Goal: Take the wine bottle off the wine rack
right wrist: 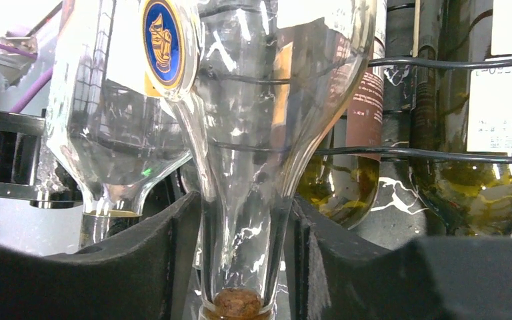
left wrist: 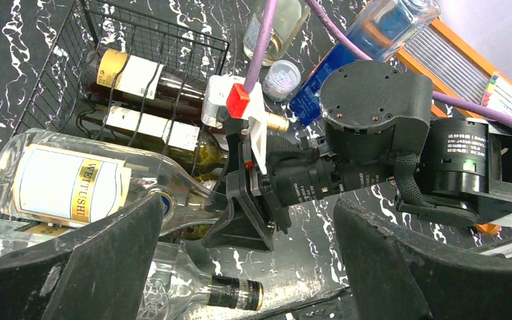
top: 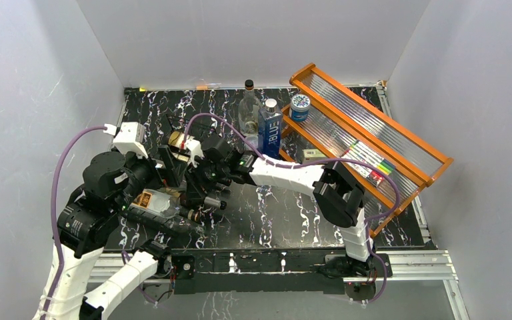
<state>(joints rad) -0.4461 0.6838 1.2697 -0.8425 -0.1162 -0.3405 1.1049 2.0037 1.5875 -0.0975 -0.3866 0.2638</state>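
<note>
The black wire wine rack (left wrist: 173,37) holds several bottles lying flat; its wires also cross the right wrist view (right wrist: 453,64). A clear wine bottle (left wrist: 60,183) with a cream label and a blue medallion lies at the rack's near side, neck pointing out. My right gripper (right wrist: 243,260) is closing on its corked neck (right wrist: 243,200); from the left wrist view the gripper (left wrist: 240,200) is at the bottle's shoulder. My left gripper (left wrist: 240,267) is wide open and empty, high above the rack. In the top view both grippers (top: 200,183) (top: 191,191) meet over the rack.
A second clear bottle with a black and gold cap (left wrist: 237,293) lies under my left gripper. Two dark labelled bottles (left wrist: 140,77) lie deeper in the rack. A blue carton (top: 270,130), a clear bottle (top: 249,107) and an orange tiered shelf (top: 373,133) stand behind right.
</note>
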